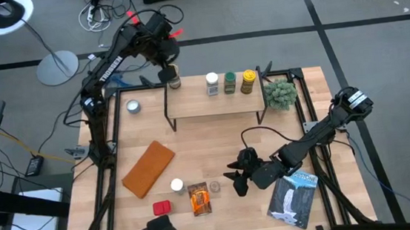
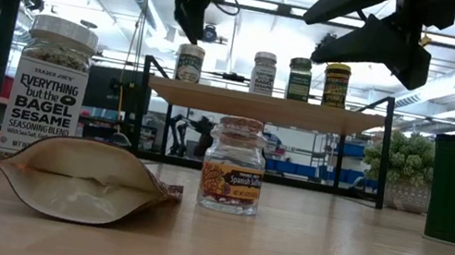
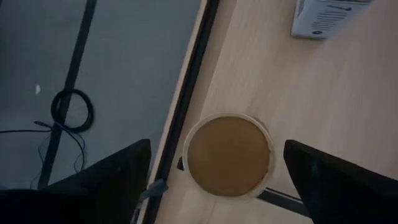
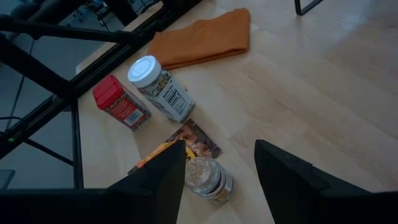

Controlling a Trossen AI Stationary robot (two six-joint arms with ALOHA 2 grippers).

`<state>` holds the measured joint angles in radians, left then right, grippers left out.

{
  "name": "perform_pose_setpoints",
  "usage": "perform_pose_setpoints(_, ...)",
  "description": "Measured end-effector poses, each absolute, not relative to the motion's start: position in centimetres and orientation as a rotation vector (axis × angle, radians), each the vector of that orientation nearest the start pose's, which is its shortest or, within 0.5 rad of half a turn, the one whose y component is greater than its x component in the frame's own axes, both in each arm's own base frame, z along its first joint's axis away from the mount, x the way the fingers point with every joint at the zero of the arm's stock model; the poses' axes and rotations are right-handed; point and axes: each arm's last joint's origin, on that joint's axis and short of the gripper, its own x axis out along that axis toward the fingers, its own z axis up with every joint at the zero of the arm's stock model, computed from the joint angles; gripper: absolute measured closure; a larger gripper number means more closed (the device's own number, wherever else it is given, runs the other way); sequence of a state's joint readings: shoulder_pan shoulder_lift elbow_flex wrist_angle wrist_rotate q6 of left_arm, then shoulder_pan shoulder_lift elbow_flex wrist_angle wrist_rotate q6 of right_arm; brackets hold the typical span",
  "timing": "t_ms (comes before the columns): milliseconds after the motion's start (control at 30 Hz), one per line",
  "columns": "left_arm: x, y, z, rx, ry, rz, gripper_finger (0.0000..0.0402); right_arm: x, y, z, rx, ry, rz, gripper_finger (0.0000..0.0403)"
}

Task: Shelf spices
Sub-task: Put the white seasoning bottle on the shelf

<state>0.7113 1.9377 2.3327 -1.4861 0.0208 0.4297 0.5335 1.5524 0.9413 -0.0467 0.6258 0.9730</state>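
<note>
The shelf (image 1: 215, 105) sits toward the back of the wooden surface (image 1: 215, 147), light board on thin black legs. Four spices are lined up on it right now: a tan-lidded jar (image 1: 173, 79) at the left end, then a white-lidded jar (image 1: 212, 84), a green-lidded jar (image 1: 230, 82) and a yellow-lidded jar (image 1: 247, 82) bunched toward the right end.

The left hand (image 1: 166, 65) is right above that tan-lidded jar, fingers spread wide on either side of it and not touching. Its wrist camera looks straight down at the round tan lid with a dark finger (image 3: 118, 177) off to each side and clear gaps between.

The right hand (image 1: 238, 177) hangs over the front of the surface, just beside the leftover stuff. Fingers are partly apart with nothing between them. Below it in the wrist view there's a small glass jar with a cork-coloured lid (image 4: 208, 177) next to an orange packet (image 1: 200, 198) lying flat, then a white-lidded bagel seasoning jar (image 1: 176, 184) and a red tin (image 1: 162, 207) further left.

Other bits: a folded orange cloth (image 1: 148, 168) on the left side, a small silver round tin (image 1: 133, 106) near the back left corner, a little green plant (image 1: 281, 93) by the shelf's right end, and a dark box with a blue-white picture (image 1: 294, 196) at the front right.
</note>
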Motion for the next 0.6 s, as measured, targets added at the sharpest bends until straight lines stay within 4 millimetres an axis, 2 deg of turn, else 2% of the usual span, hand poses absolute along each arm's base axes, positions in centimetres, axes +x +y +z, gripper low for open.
perform_pose_setpoints(133, 26.9, 23.3, 42.4, -0.043, 1.102, 0.413, 0.0030, 28.6, 14.9, 22.0, 0.587, 0.449, -0.339, 0.0211)
perform_pose_setpoints(267, 25.3, 22.5, 44.2, -0.051, 1.035, 0.429, 0.0030, 28.6, 14.9, 22.0, 0.587, 0.449, -0.339, 0.0211)
perform_pose_setpoints(400, 23.7, 21.5, 46.0, -0.098, 0.909, 0.347, 0.0030, 28.6, 14.9, 22.0, 0.587, 0.449, -0.339, 0.0211)
perform_pose_setpoints(533, 22.4, 19.5, 47.5, -0.066, 0.767, 0.277, 0.0030, 28.6, 15.0, 22.0, 0.588, 0.449, -0.338, 0.0211)
perform_pose_setpoints(600, 21.8, 18.2, 47.6, -0.027, 0.719, 0.269, 0.0030, 28.6, 15.0, 22.0, 0.588, 0.448, -0.338, 0.0211)
